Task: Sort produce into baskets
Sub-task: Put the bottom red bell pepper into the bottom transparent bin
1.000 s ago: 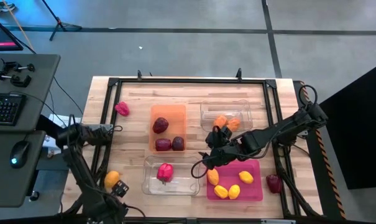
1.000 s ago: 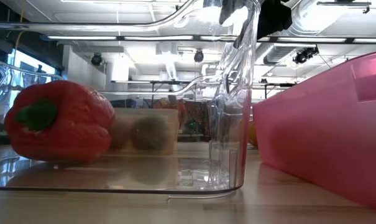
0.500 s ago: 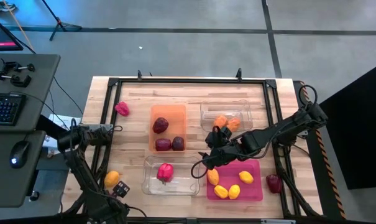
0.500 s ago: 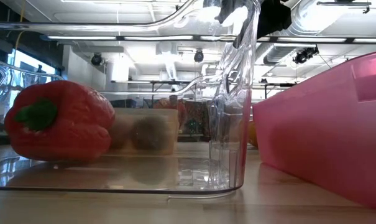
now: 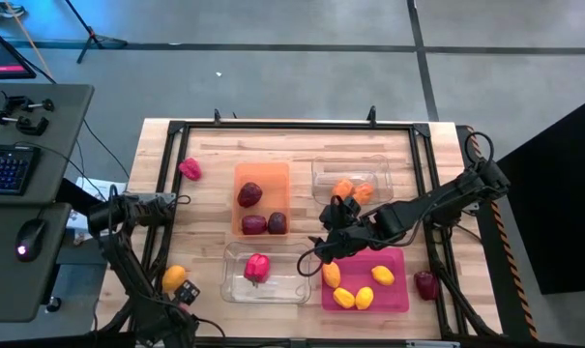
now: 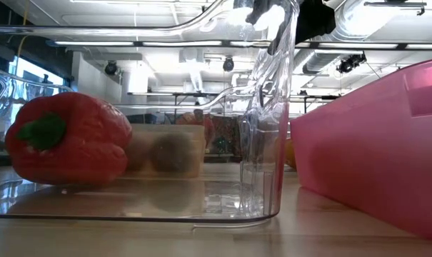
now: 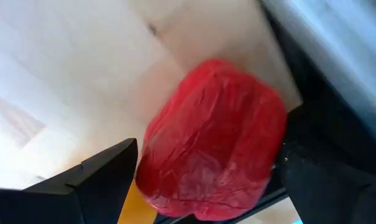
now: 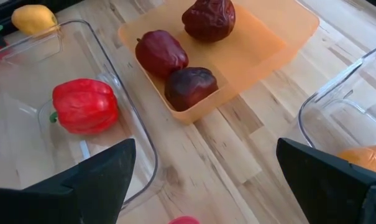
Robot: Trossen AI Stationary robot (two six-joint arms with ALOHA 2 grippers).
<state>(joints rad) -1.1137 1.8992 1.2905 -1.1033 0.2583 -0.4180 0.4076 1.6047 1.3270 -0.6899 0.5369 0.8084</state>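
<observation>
A red-pink pepper (image 5: 190,169) lies on the table at the far left. My left gripper (image 5: 182,196) is open at the near left, by the yellow-orange fruit. In the left wrist view another pepper (image 7: 212,143) fills the gap between the two fingers. My right gripper (image 5: 321,249) is open and empty, above the gap between the near clear basket (image 5: 282,288) and the magenta basket (image 5: 394,295). The orange basket (image 5: 263,174) holds three maroon fruits (image 8: 175,56). The near clear basket holds a pepper (image 5: 257,267). The magenta basket holds several lemons (image 5: 355,295). My left gripper's fingers (image 7: 107,180) stand on either side of the pepper's body (image 7: 156,168), which lies on the table. I cannot tell whether they touch it.
The far clear basket (image 5: 321,174) holds two orange fruits (image 5: 353,190). A maroon fruit (image 5: 425,284) lies loose at the near right and a yellow-orange fruit (image 5: 174,278) at the near left by the left arm. A black frame (image 5: 292,127) edges the table.
</observation>
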